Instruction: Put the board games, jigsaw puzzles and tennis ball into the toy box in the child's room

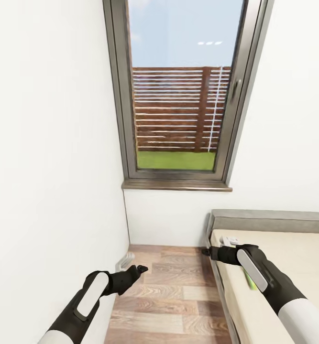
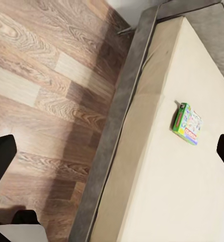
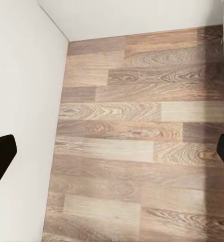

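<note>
**Robot beside the bed, one game box in reach of view**

The robot stands in the gap between a white wall and the bed (image 1: 293, 253), facing a tall window (image 1: 178, 95). Both arms are held out low in front. The left gripper (image 1: 139, 270) hangs over the plank floor (image 1: 169, 296); in its wrist view the two fingertips (image 2: 1, 156) sit at opposite edges of the picture, wide apart with nothing between them, so it is spread and empty. The right gripper (image 1: 208, 251) is at the bed's left edge; its wrist view shows the same wide, empty spread over bare floor.

The left wrist view looks across the beige sheet to a game box (image 2: 188, 123), green-edged with a white printed face, lying flat and alone on the mattress, well apart from the grey bed frame (image 2: 117, 126). In the head view, a small pale object and a green strip peek out past the right forearm on the sheet; what they are cannot be told.

Judged from its looks, the box is thin, stiff and light, with a smooth printed surface that could slip between the fingers. Lying flat on a soft sheet, it offers little edge from above. A sensible hold would be across its short width, fingers pressing down into the mattress on both long sides, or at one end after tilting it up. Squeezing hard could dent the card.
</note>
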